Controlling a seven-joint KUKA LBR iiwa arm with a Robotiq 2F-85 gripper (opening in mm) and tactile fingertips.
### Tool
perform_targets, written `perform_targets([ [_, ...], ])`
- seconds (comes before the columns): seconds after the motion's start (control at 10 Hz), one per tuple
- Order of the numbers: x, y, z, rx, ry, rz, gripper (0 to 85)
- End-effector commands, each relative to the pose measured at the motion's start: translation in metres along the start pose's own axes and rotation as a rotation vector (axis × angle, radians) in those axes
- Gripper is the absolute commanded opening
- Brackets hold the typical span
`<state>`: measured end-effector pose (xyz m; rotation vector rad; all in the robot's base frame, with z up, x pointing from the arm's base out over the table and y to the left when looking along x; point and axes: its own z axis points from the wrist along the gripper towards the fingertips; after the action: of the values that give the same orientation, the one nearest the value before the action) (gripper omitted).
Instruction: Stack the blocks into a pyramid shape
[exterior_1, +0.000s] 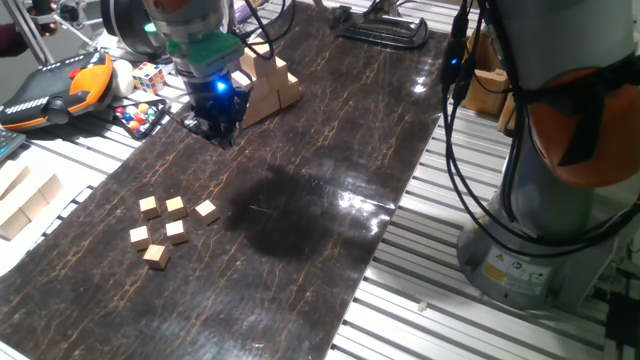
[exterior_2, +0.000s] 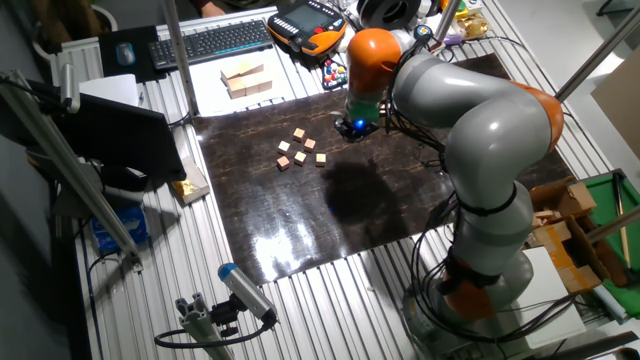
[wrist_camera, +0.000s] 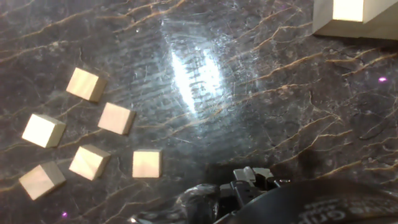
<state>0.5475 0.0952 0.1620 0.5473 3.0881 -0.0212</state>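
Six small light-tan wooden blocks (exterior_1: 176, 231) lie loose and unstacked in a cluster on the dark marbled mat (exterior_1: 300, 220). They also show in the other fixed view (exterior_2: 299, 157) and at the left of the hand view (wrist_camera: 116, 118). My gripper (exterior_1: 217, 132) hovers above the mat beyond the cluster, apart from every block, and also shows in the other fixed view (exterior_2: 355, 128). In the hand view my fingertips (wrist_camera: 252, 177) show close together at the bottom with nothing between them. The nearest block (wrist_camera: 147, 164) lies to their left.
Larger wooden pieces (exterior_1: 265, 85) stand just behind the gripper and show top right in the hand view (wrist_camera: 354, 18). A multicoloured puzzle cube (exterior_1: 150, 77), a tray of coloured balls (exterior_1: 140, 115) and an orange pendant (exterior_1: 60, 90) lie off the mat's far left. More wood pieces (exterior_1: 25, 200) lie left.
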Motion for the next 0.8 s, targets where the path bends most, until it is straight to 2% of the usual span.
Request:
perform_targets([
  [0.0, 0.0, 0.003, 0.001, 0.002, -0.003, 0.0, 0.7],
  [0.2, 0.0002, 0.0098, 0.0031, 0.002, 0.002, 0.0, 0.7],
  [0.4, -0.0009, 0.0107, 0.0066, -0.022, 0.008, 0.003, 0.7],
  [0.7, -0.0012, 0.0119, 0.0095, -0.03, 0.007, -0.003, 0.7],
])
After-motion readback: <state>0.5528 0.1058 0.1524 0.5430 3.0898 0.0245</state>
